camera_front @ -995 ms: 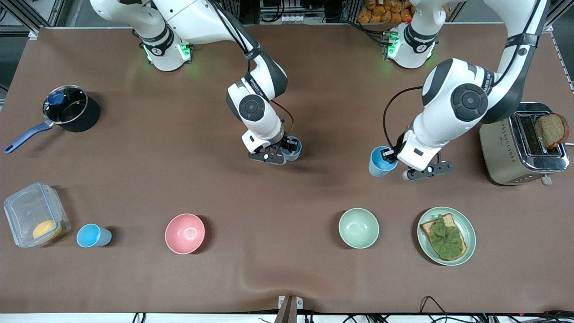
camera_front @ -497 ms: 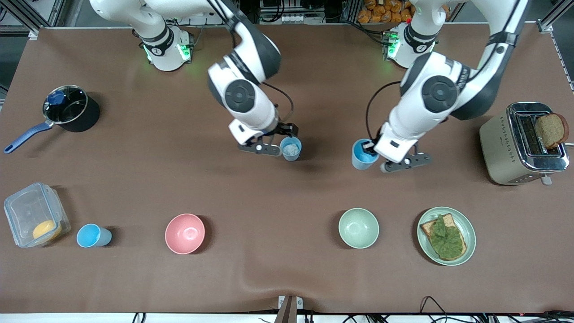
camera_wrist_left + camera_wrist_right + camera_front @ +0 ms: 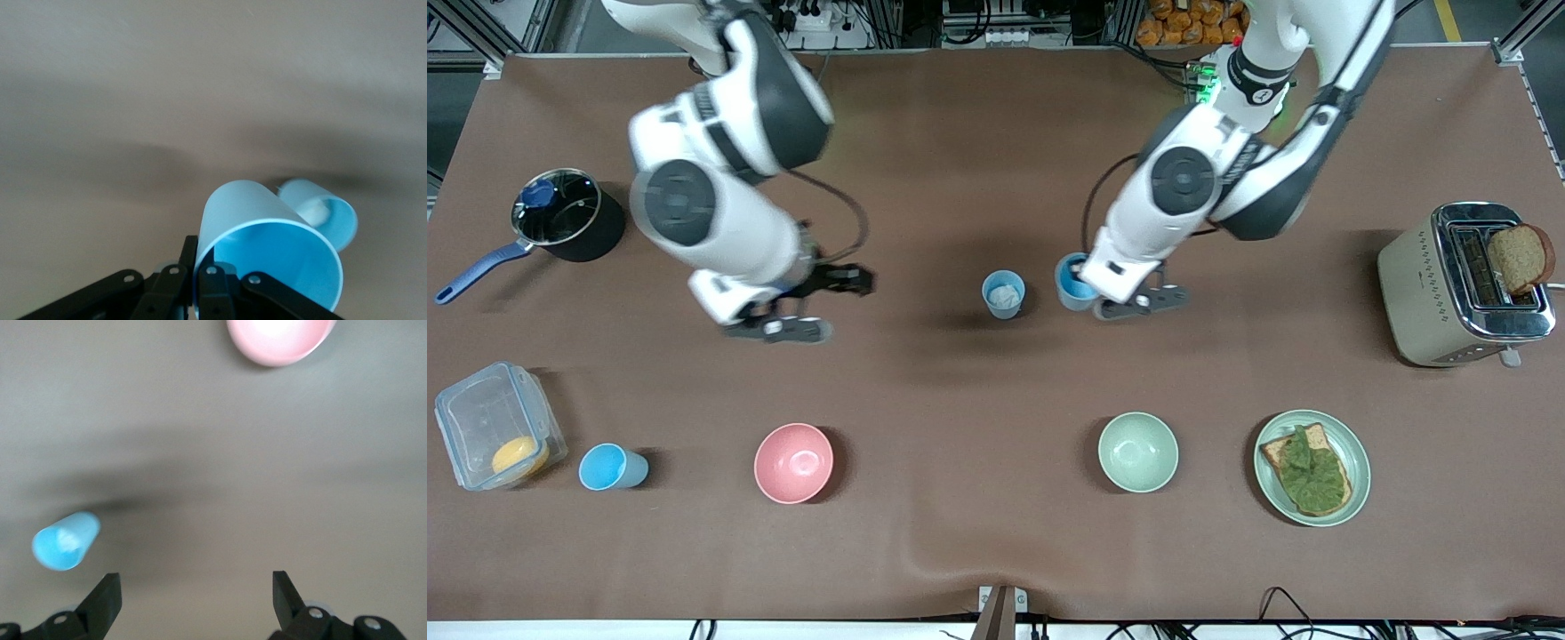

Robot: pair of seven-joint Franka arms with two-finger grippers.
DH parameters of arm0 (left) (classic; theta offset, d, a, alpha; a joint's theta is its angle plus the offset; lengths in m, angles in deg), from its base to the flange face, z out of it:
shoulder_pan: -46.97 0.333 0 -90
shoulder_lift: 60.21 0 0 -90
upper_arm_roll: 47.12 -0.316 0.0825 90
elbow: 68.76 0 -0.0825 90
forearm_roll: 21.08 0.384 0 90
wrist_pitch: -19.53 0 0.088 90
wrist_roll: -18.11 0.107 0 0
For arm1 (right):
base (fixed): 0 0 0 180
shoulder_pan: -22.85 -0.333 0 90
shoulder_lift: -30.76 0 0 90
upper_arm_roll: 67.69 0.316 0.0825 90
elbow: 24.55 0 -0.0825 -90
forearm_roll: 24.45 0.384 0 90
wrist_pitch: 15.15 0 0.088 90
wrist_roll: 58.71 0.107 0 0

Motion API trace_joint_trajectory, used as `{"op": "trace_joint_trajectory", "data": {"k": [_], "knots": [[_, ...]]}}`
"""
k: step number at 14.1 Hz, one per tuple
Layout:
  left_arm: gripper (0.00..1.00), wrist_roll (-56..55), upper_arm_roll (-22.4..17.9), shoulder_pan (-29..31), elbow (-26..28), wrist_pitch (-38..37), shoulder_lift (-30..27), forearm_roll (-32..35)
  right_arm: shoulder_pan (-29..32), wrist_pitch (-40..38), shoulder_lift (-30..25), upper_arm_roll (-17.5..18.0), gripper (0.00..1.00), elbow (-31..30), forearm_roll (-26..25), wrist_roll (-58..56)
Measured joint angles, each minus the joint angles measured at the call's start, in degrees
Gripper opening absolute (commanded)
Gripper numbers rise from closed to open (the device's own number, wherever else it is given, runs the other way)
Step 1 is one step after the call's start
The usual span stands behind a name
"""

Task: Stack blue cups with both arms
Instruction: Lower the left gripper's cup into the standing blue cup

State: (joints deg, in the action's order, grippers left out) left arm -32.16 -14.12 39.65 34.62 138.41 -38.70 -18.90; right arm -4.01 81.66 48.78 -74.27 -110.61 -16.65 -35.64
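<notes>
Left tool [image 3: 1116,298] clenched on a blue cup [image 3: 1073,282] by its rim, raised over the mid-table and just beside a second blue cup [image 3: 1003,293] standing upright on the table [image 3: 996,551] — in the left wrist view, held cup [image 3: 267,257] tilted with its mouth toward the camera, standing cup [image 3: 323,217] close by. Right tool [image 3: 814,307] released, fingers spread wide with nothing between them, up over bare table toward the right arm's end — well apart from both cups. Third blue cup [image 3: 611,468] upright near the front edge, between a clear lidded container [image 3: 494,436] and a pink bowl [image 3: 793,462]; the bowl seen also in the right wrist view [image 3: 65,541].
</notes>
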Motion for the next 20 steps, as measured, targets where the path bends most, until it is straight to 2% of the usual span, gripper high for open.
{"op": "trace_joint_trajectory", "data": {"k": [3, 7, 11, 20], "knots": [[0.00, -3.6, -0.2, -4.9, -4.6, 0.1, 5.5, 0.1, 8.5, -1.0, -1.6, -0.2, 1.00, 1.1, -0.7, -10.5], [0.00, -4.5, -0.3, -6.8, -7.4, 0.1, 9.6, 0.5, 16.8, -5.3, -2.6, -0.3, 1.00, 4.2, -1.1, -18.9], [0.00, -4.5, -0.4, -7.9, -7.6, 0.2, 11.0, 1.0, 17.5, -6.1, -4.1, -0.9, 1.00, 5.1, -3.8, -20.2], [0.00, -4.6, -1.2, -8.9, -8.6, 1.4, 14.0, 1.2, 22.2, -6.4, -4.4, -1.1, 1.00, 6.7, -3.7, -20.3]]}}
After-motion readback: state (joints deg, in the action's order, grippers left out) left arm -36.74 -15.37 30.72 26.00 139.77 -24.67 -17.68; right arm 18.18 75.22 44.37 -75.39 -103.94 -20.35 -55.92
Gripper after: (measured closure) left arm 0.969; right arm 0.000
